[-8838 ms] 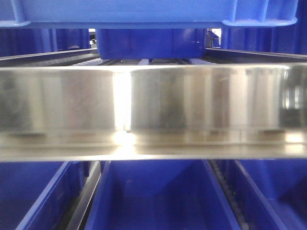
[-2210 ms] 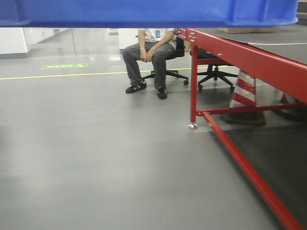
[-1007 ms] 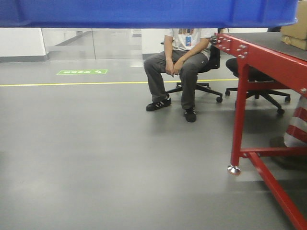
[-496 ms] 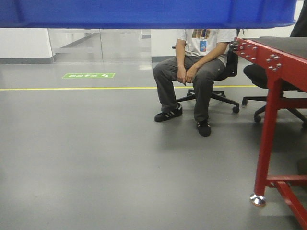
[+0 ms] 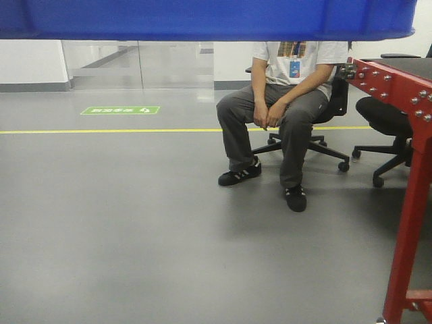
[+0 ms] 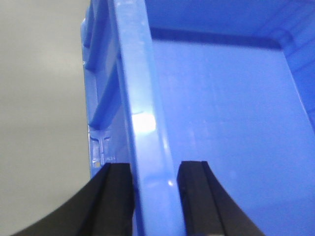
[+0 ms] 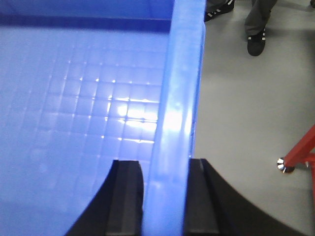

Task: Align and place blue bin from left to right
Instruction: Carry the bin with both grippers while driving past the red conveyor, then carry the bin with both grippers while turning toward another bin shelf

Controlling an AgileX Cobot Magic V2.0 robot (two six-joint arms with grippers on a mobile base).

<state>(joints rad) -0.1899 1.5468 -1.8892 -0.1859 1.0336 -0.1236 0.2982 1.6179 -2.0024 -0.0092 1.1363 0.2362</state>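
Sliding rightward behind the bin (image 5: 202, 17), which hangs aloft across the front view's top, are the person (image 5: 287, 121), head hidden, and the table (image 5: 405, 169), cut off. Opposite rims sit clamped in the left gripper (image 6: 155, 169) and right gripper (image 7: 162, 167).

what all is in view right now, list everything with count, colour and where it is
blue bin: one, bright blue, held up across the top of the front view
person: one, white shirt and grey trousers, seated right of centre
office chairs: two, black, one under the person, the other by the table frame
table frame: one, red, right edge
floor line: one, yellow, crossing the front view
floor marking: one, green, behind the line, left
left tool: one, black, straddling the bin's left rim
right tool: one, black, straddling the right rim
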